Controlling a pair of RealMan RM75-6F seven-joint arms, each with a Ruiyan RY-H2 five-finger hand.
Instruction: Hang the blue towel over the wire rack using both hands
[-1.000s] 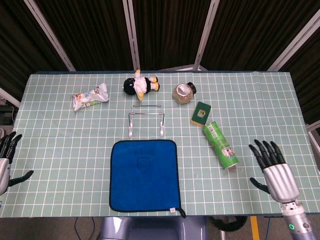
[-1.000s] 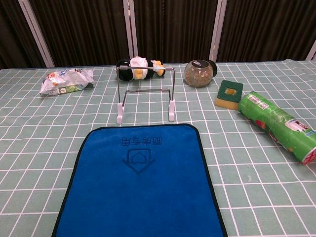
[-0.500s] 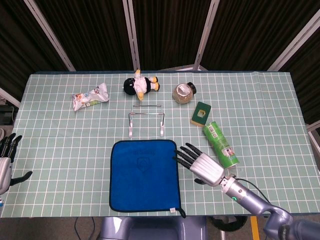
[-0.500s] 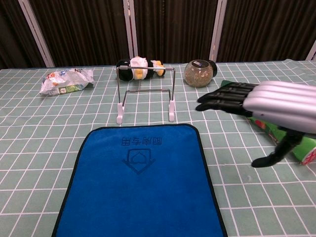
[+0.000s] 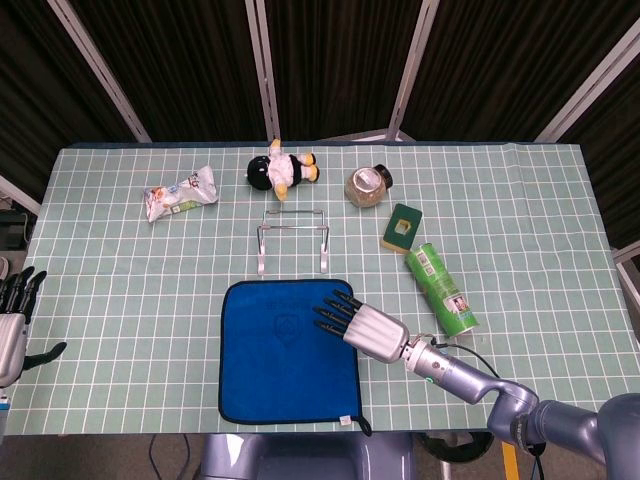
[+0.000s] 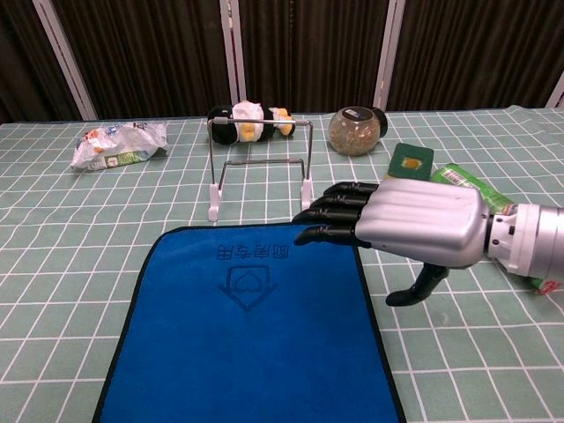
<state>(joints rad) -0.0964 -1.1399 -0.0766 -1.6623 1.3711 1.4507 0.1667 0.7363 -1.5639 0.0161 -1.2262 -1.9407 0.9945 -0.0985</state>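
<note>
The right hand (image 5: 362,323) hovered flat, palm down, over the far right part of the blue towel (image 5: 285,355), fingers straight and slightly apart, thumb hanging below, holding nothing. In the chest view its fingertips (image 6: 308,236) sat just above the towel's far hem; contact could not be told. The left hand (image 5: 12,318) waited well off to the left at the table's edge, fingers spread and empty.

The step in hand looked like the reach for the towel's far right corner. To do it well, the fingers should have come down just ahead of where they were, thumb slid under the hem, so that the cloth was pinched rather than pushed. The left hand needed to take the matching far left corner, so that both corners could rise level and the cloth not sag to one side.

The towel lay spread flat beneath the right hand, a soft plush square with rounded corners, a dark bound edge and an embossed crest; it would likely drape limply. Just beyond the fingertips stood the wire rack (image 5: 291,239), thin bright metal with a single top bar and white feet, light enough that a dragged towel might tip it. Right of the hand lay a glossy green canister (image 5: 442,289) on its side
</note>
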